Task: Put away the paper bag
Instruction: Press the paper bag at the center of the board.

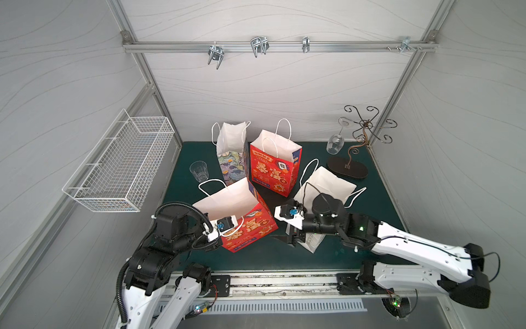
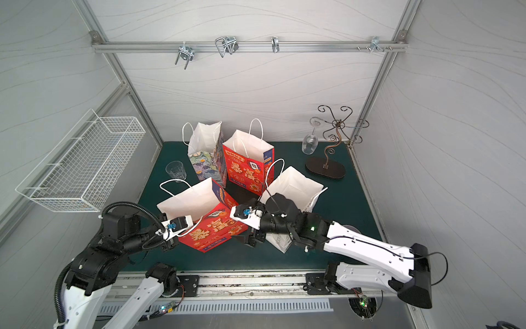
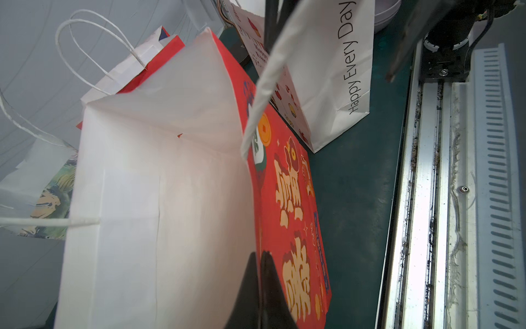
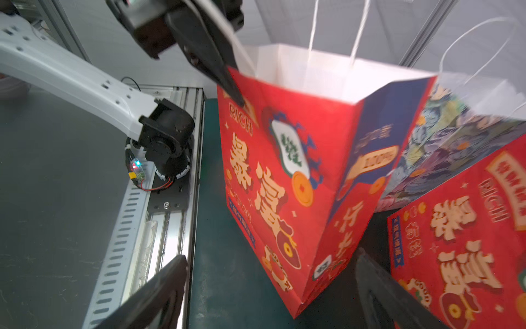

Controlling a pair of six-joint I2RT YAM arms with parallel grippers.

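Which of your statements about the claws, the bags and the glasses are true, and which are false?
1. The left gripper pinches the rim of the near red bag. True.
2. The right gripper is clamped shut. False: its jaws stand wide open.
3. A wine glass hangs upside down on the rack. True.
4. The cup lies on its side. False: it stands upright.

The red paper bag [image 1: 256, 226] looks matt, the wire basket [image 1: 122, 165] white-coated metal, the tumbler [image 1: 199, 170] clear, glossy.
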